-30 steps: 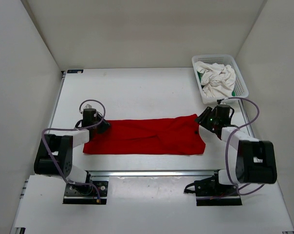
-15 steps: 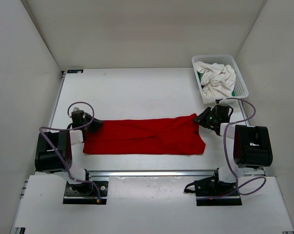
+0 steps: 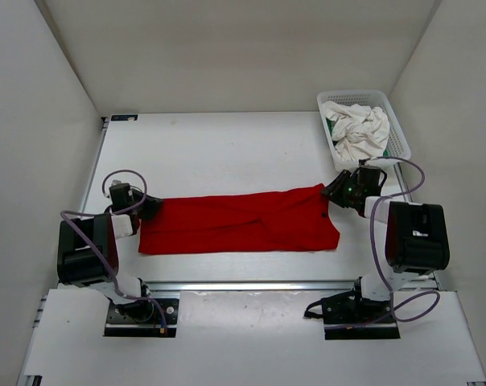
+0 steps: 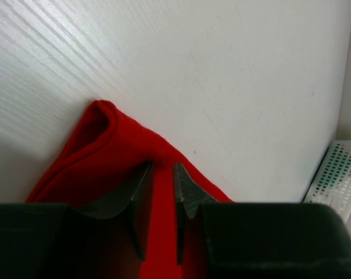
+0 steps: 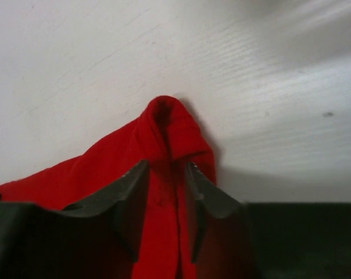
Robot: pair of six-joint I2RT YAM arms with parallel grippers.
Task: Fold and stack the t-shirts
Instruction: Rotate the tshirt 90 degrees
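- top external: bright red cloth t-shirt point(image 3: 239, 221) lies flat on the white table point(image 3: 227, 145), folded into a long band running left to right across the near half
- top external: left gripper point(image 3: 149, 207) sits low at the band's far-left corner, right gripper point(image 3: 331, 191) low at its far-right corner; both arms are bent down to table level
- top external: white plastic mesh basket point(image 3: 398, 129) stands at the far-right corner of the table, well apart from the left arm and near the right one; crumpled white cloth t-shirt point(image 3: 357, 129) fills it, and a sliver of green cloth point(image 3: 385, 153) shows at its near end
- left wrist: left gripper point(image 4: 163, 174) has its dark fingers point(image 4: 135, 195) close together with a strip of the red shirt point(image 4: 100, 145) running in the narrow gap, so it is pinching the cloth; the rounded folded corner pokes out past the tips and lies on the table; a corner of the mesh basket point(image 4: 335, 174) shows at the right edge
- right wrist: right gripper point(image 5: 167, 174) has its fingers point(image 5: 126, 192) either side of a raised ridge of red cloth point(image 5: 164, 125), not closed on it; the cloth bunches into a rounded peak just beyond the tips, with bare table around it; view is slightly blurred
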